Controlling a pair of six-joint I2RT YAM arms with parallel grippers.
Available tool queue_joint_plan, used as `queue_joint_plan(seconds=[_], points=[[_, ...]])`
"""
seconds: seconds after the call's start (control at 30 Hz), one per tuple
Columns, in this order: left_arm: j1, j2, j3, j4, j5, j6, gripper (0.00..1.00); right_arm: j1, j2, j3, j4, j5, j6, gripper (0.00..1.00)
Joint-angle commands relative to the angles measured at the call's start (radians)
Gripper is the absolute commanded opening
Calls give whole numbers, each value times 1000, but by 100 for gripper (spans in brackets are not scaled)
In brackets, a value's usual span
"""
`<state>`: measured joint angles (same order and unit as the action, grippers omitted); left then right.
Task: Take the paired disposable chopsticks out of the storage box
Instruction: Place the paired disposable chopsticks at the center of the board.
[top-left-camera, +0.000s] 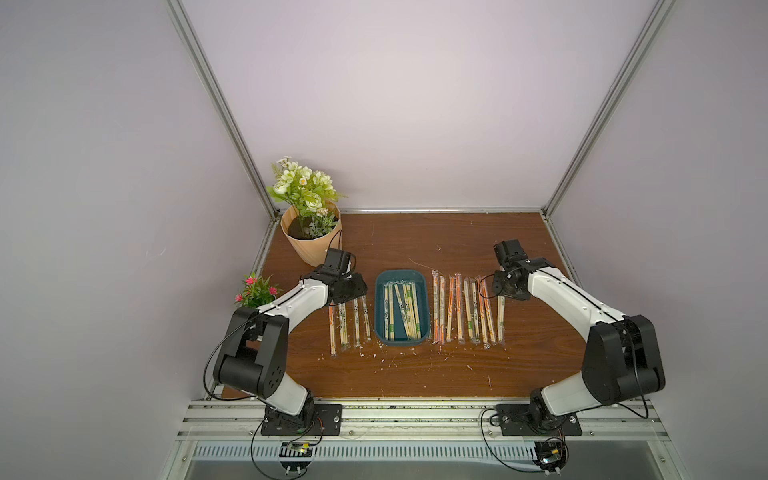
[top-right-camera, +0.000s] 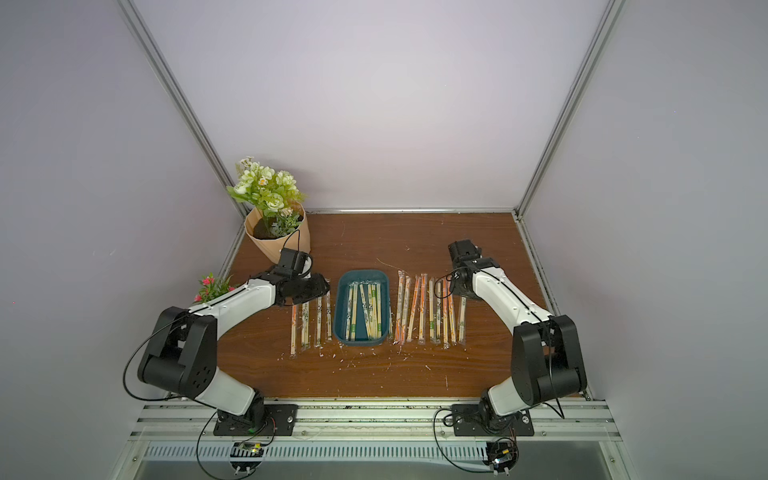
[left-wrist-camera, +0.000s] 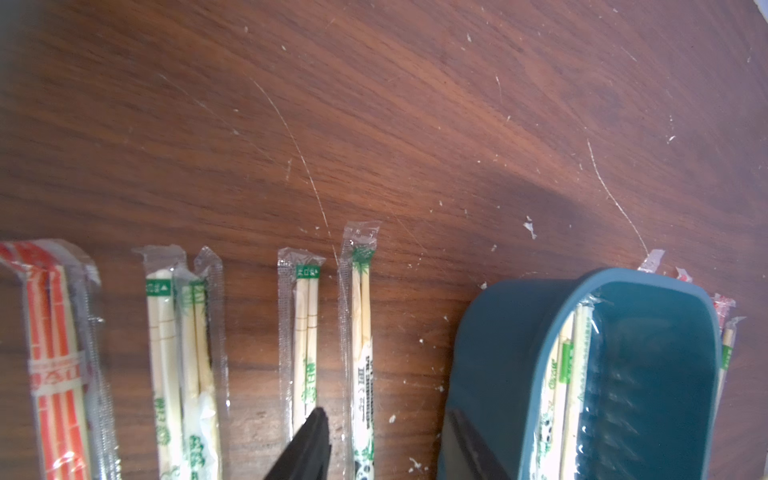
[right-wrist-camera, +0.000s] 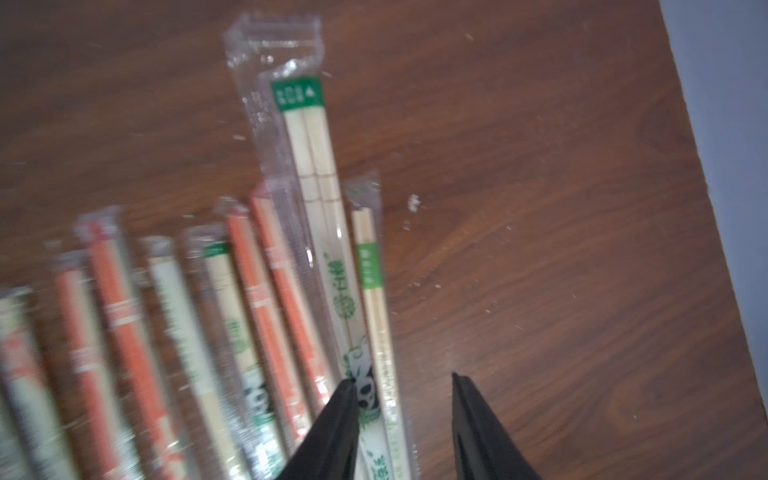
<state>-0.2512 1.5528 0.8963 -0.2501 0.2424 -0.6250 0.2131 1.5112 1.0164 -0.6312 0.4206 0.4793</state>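
Paired disposable chopsticks: roughly half a dozen sleeved pairs were seen lying inside the box, some crossed over each other.
Storage box: was set mid-desk between the two arms and was not emptied.
Left row: four or five pairs were laid out on the desk just beside the box's left wall.
Right row: about ten pairs were laid side by side to the right of the box, a few overlapping.
Left hand: was held low over the left-row pair nearest the box. Fingers were spread apart and nothing was clamped.
Right hand: was held over the outer end of the right row. Fingers were parted and nothing was pinched. A green-print pair lay against or under one finger; which could not be told.
Desk: was littered with small wrapper scraps.
Progress: was judged well past halfway. Most pairs were out, and the ones in the box were left to be lifted out.
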Motion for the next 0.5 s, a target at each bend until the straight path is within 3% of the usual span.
queue_joint_plan(seconds=[0.0, 0.07, 0.1, 0.17, 0.23, 0.3, 0.47], points=[[6, -25, -2, 2, 3, 2, 48, -92, 21, -67, -17, -7, 38, 43], [5, -25, 2, -6, 2, 6, 47, -83, 8, -77, -33, 29, 82, 43], [5, -29, 2, -9, -2, 6, 47, -77, -38, -136, 52, 46, 67, 45], [4, -40, -7, -1, -4, 4, 48, -156, -45, -149, 104, -154, 41, 48], [4, -40, -8, -8, -6, 5, 48, -144, -31, -117, 88, -133, 21, 49], [5, -36, -11, 0, -1, 2, 48, -173, -7, -91, 76, -229, 13, 49], [2, -44, -2, -1, 3, -1, 48, -170, -22, -98, 83, -175, 12, 49]])
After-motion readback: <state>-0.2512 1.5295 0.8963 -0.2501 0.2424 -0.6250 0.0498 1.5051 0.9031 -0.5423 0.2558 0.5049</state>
